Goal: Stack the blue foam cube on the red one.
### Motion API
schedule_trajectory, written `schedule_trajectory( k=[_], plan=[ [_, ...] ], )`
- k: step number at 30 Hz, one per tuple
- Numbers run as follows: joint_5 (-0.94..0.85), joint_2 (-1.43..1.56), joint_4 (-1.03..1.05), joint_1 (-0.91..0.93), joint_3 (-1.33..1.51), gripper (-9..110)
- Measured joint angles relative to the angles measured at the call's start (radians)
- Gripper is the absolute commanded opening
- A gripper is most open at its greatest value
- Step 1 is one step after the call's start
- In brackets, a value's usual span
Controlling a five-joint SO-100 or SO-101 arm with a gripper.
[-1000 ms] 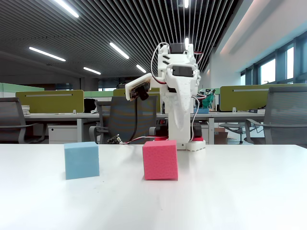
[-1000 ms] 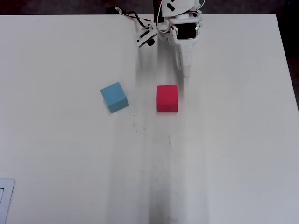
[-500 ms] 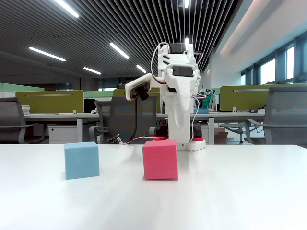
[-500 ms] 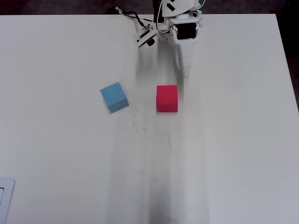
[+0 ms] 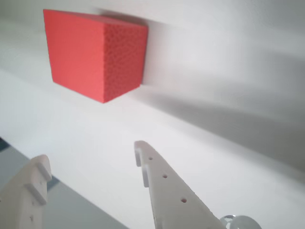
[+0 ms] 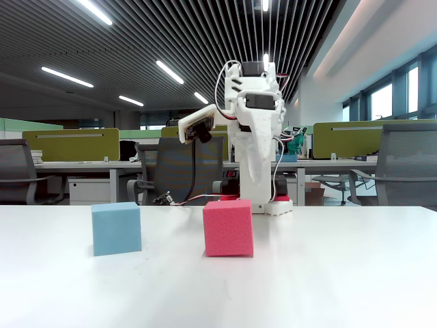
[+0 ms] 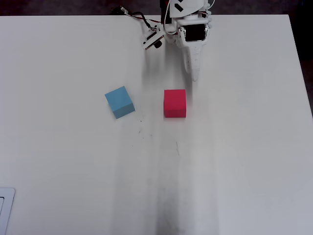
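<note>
The blue foam cube (image 6: 117, 227) sits on the white table, left of the red cube (image 6: 228, 227) in the fixed view, with a gap of about one cube width between them. In the overhead view the blue cube (image 7: 120, 102) is turned slightly and the red cube (image 7: 174, 103) lies just below my gripper (image 7: 194, 74). In the wrist view the red cube (image 5: 93, 59) is at the upper left, ahead of my gripper (image 5: 91, 152). The fingers are apart with nothing between them. The gripper (image 6: 258, 200) hangs low behind the red cube, apart from it. The blue cube is out of the wrist view.
The arm's base (image 7: 188, 17) stands at the table's far edge. A white table (image 7: 234, 161) carries the two cubes. A pale flat object (image 7: 5, 210) lies at the overhead view's lower left corner. Office desks and chairs (image 6: 403, 164) stand beyond the table.
</note>
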Motion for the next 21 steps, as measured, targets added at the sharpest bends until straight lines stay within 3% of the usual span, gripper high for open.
schedule_trajectory(
  k=[21],
  plan=[
    [0.000, -0.067, 0.000, -0.009, -0.006, 25]
  ],
)
